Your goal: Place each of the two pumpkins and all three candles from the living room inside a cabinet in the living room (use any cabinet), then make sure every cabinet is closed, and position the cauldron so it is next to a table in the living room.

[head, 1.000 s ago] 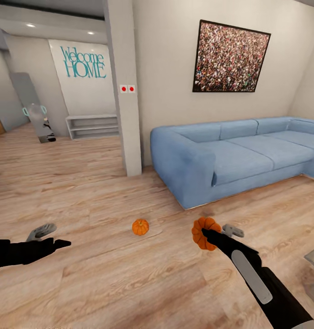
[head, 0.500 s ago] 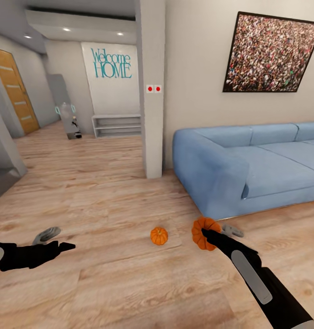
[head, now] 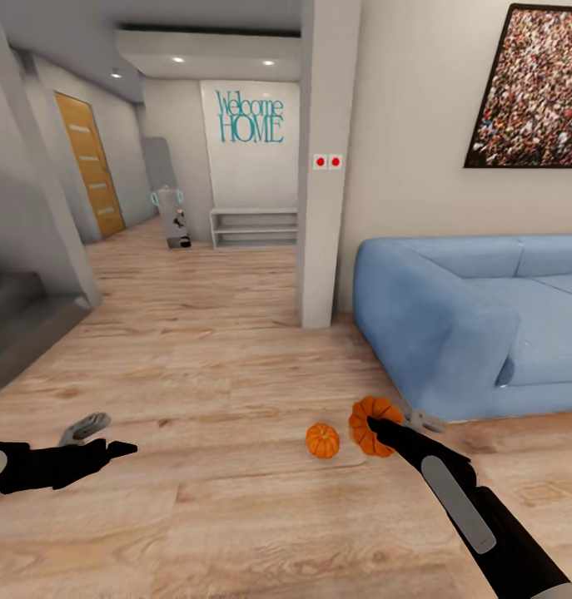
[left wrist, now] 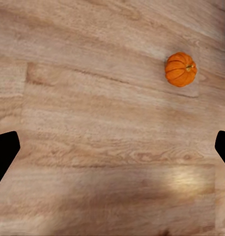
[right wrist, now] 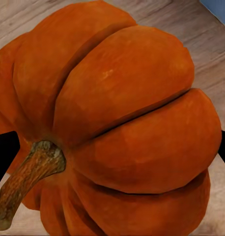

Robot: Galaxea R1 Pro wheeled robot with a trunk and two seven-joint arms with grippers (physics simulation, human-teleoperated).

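My right gripper [head: 374, 427] is shut on a bright orange ribbed pumpkin [head: 365, 414] and holds it above the wooden floor, near the sofa's front corner. In the right wrist view that pumpkin [right wrist: 127, 123] sits very close, its brown stem toward one corner and a dark fingertip on each side. The second pumpkin [head: 322, 440] lies on the floor just left of the held one. It shows in the left wrist view too, as a small pumpkin [left wrist: 181, 69] ahead on the planks. My left gripper [head: 102, 438] hangs open over bare floor at the left.
A blue sofa [head: 452, 324] stands at the right, with a grey pillar [head: 323, 166] beside its end. Grey stairs [head: 19, 320] rise at the left. Down the hallway are a low white shelf [head: 252, 228] and an orange door [head: 92, 162].
The whole view has swung left, so sofa, pillar and floor pumpkin sit further right in the picture. Both arms keep their places, the right gripper still holding its pumpkin.
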